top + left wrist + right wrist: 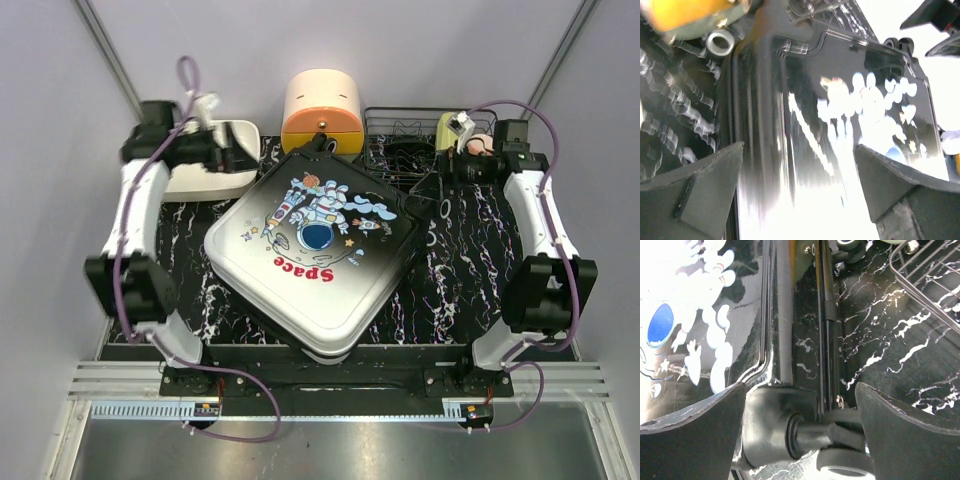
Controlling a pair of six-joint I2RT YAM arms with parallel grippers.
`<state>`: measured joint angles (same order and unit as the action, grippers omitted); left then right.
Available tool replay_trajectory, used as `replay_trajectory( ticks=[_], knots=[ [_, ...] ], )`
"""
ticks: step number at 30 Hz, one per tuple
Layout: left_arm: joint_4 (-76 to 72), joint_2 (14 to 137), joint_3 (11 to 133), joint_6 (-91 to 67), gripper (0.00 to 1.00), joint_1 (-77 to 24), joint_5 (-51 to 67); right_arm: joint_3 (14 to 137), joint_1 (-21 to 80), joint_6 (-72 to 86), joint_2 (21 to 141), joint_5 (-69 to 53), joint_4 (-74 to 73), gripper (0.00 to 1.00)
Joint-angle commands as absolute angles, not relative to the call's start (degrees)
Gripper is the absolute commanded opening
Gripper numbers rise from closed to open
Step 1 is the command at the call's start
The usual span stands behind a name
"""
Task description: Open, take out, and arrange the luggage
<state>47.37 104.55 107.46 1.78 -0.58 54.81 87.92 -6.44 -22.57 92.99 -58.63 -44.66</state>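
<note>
L gripper (799,150) wide, empty, closed luggage (300,290) just ahead. R gripper (800,390) wide too, a wheel (840,466) btwn its fingers (690,440), not gripped.

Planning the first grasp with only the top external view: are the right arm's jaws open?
Observer: Yes, the right gripper has its jaws wide apart and holds nothing.
Operator: What are they pointed at?
Observer: A black wheel at a corner of the luggage, seen between the jaws.
Operator: And the left arm?
Observer: The left gripper is open too, facing the luggage's glossy shell. That view is blurred.
</note>
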Motion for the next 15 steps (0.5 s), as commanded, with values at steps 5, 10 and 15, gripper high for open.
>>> replay_trajectory(
  ticks=[5, 10, 15],
  knots=[
    [39.37, 66.56, 70.11, -15.2, 0.99, 20.98, 58.09, 90.62, -1.24, -27.65, 97.03, -62.92, -52.69, 1.0],
    [45.44, 51.78, 56.98, -19.04, 0.99, 22.68, 59.41, 87.29, 3.16, -39.01, 97.12, -65.3, -67.9, 0.95],
    [45.61, 45.36, 50.63, -24.25, 0.99, 22.68, 59.68, 83.24, 3.87, -49.2, 94.41, -66.27, -79.78, 0.8]
  ],
)
